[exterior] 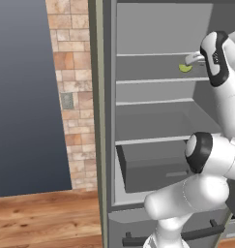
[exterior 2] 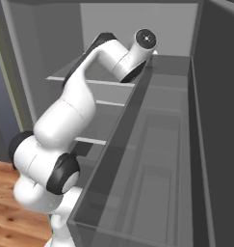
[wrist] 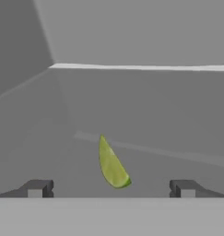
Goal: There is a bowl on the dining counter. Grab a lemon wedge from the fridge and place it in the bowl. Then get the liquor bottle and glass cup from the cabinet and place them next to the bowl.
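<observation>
Lemon wedge, left base view: I see the lemon wedge lying on an upper shelf of the open fridge, with my arm reaching in just beside it; the hand itself is mostly hidden behind the forearm.
Fridge, right base view: my arm stretches over the door bins into the upper shelves; from here I cannot make out the wedge or the fingers.
Gripper, hand view: the gripper stands wide apart, one fingertip on each side of the wedge, which rests on the shelf between them, not yet pinched.
Done so far: I judge the fridge opened and the reach lined up.
Left to do: close on the wedge, carry it to the bowl, then fetch bottle and cup from the cabinet.
</observation>
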You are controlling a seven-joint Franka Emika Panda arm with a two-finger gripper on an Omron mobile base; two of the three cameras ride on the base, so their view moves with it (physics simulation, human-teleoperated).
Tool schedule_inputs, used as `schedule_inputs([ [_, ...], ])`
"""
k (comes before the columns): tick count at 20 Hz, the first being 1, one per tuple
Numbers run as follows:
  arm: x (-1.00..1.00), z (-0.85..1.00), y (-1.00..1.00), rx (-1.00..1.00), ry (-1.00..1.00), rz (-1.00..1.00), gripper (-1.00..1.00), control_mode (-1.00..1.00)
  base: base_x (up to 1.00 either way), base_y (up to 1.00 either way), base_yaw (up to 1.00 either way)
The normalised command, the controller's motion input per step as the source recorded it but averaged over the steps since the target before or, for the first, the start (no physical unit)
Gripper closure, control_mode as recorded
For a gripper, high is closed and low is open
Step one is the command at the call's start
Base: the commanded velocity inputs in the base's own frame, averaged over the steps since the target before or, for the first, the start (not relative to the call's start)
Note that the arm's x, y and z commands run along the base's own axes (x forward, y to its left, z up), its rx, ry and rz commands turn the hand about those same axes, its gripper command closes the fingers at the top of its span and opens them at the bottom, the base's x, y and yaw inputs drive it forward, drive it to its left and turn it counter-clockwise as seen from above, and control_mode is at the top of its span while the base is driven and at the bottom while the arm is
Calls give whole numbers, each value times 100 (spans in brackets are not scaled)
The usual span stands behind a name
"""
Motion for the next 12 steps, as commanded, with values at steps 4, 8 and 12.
schedule_inputs([
  [4, 20, -1, -7, 0, 0, 1, -100, -100, 0, 0, 0],
  [8, 10, -18, 0, -3, 0, 5, -100, -100, 0, 0, 0],
  [12, 0, -36, 0, -10, 0, 12, -100, -100, 0, 0, 0],
])
